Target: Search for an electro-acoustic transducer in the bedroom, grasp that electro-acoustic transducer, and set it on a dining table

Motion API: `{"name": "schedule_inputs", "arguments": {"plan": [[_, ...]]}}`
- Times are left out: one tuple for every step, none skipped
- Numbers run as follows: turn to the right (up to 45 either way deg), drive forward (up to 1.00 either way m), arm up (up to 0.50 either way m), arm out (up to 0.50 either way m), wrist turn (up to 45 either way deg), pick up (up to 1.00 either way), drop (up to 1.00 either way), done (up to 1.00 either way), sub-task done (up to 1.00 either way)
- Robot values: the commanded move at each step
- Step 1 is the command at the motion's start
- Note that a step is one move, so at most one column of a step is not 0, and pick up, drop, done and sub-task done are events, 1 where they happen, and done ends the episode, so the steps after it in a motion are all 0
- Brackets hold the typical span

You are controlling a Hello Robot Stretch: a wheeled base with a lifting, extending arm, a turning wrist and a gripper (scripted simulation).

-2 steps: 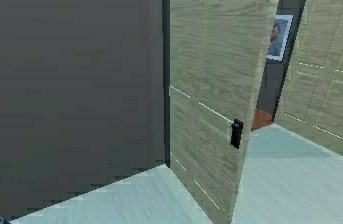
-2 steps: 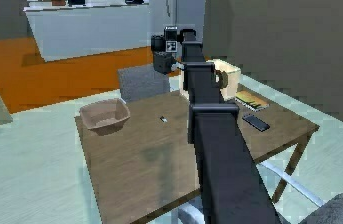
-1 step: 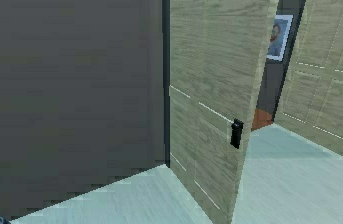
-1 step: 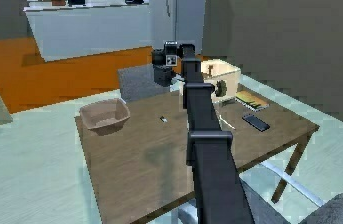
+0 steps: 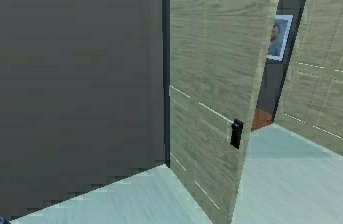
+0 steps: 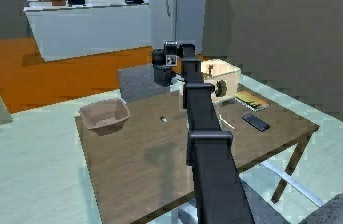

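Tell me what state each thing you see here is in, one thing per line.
Light wooden door with dark handle: swung open.
Pinkish-brown square-ish bowl: upright on the brown wooden table, looks empty.
Flat black phone: lying flat on the table.
Pale wooden box: upright on the table.
Tool: cannot tell whether it holds anything.

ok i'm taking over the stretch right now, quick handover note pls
gripper: the arm reaches across the wooden table; the gripper is at the far side with a grey chair behind it; cannot tell whether it holds anything.
On the table: a pinkish bowl, a pale box, a flat dark slab; none clearly the transducer.
Ahead: an open wooden door beside a dark wall.
Done: nothing confirmed.
Left: find the transducer, grasp it, set it on a dining table.
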Motion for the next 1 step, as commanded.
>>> {"name": "schedule_inputs", "arguments": {"plan": [[0.0, 0.0, 0.0, 0.0, 0.0, 0.0, 1.0, 0.0, 0.0]]}}
